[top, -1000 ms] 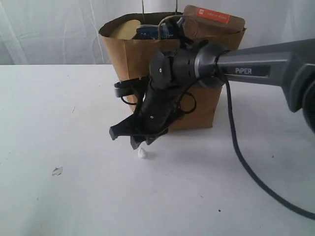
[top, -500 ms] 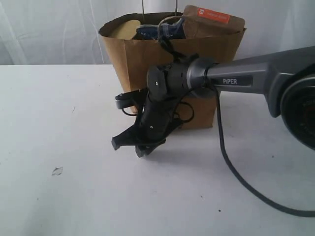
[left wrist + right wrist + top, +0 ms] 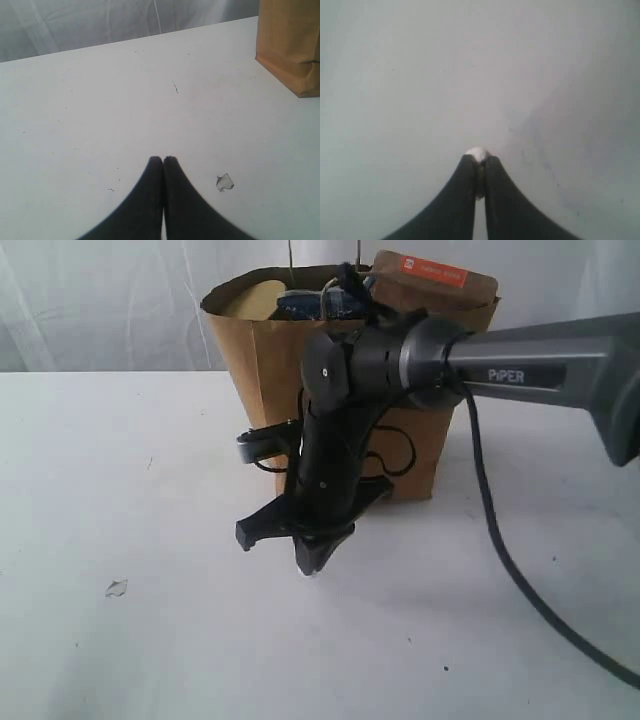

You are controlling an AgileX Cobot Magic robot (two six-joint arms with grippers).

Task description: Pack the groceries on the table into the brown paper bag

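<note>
We can read one word for certain: "PiPER", in pale letters on the dark grey forearm of the right arm point(image 3: 520, 373), seen in the exterior view. It runs along the arm's length and stands upright to the camera, with a small "i" among capitals. We also see a red label point(image 3: 433, 271) with white print on the brown pouch point(image 3: 450, 292) that sticks out of the top of the paper bag point(image 3: 260, 350). That print is too small for us to make out.
</note>
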